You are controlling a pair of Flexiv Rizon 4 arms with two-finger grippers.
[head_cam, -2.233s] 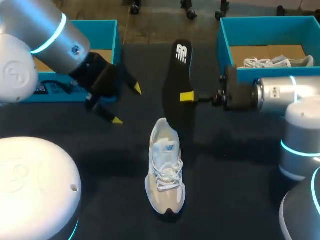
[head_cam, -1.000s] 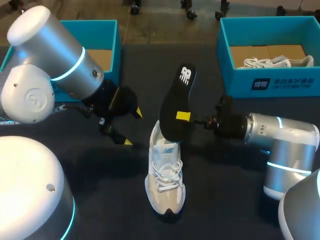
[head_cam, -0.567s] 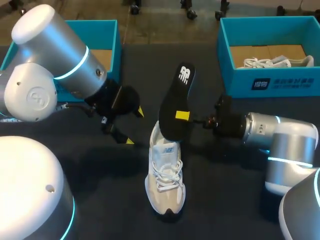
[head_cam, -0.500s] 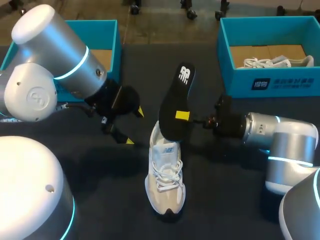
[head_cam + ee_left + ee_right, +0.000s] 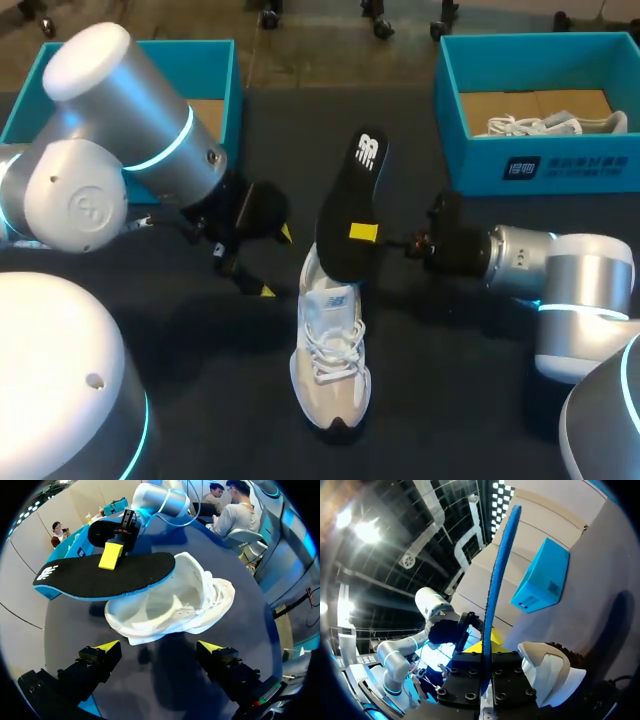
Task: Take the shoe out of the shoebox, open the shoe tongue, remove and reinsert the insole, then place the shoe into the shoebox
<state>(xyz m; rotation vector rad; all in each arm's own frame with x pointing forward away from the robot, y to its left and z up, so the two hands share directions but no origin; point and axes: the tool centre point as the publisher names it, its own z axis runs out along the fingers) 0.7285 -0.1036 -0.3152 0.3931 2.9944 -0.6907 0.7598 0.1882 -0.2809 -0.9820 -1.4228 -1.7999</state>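
- While the right jaws clamp the black insole (image 5: 348, 195), its lower end sits at the opening of the white shoe (image 5: 330, 350).
- The left jaws gape, empty, beside the shoe.

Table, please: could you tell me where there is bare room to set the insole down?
Bare table lies between the shoe and the right arm, and between the left box and right box. Crowded around the shoe's heel: the insole, left claw and right claw.
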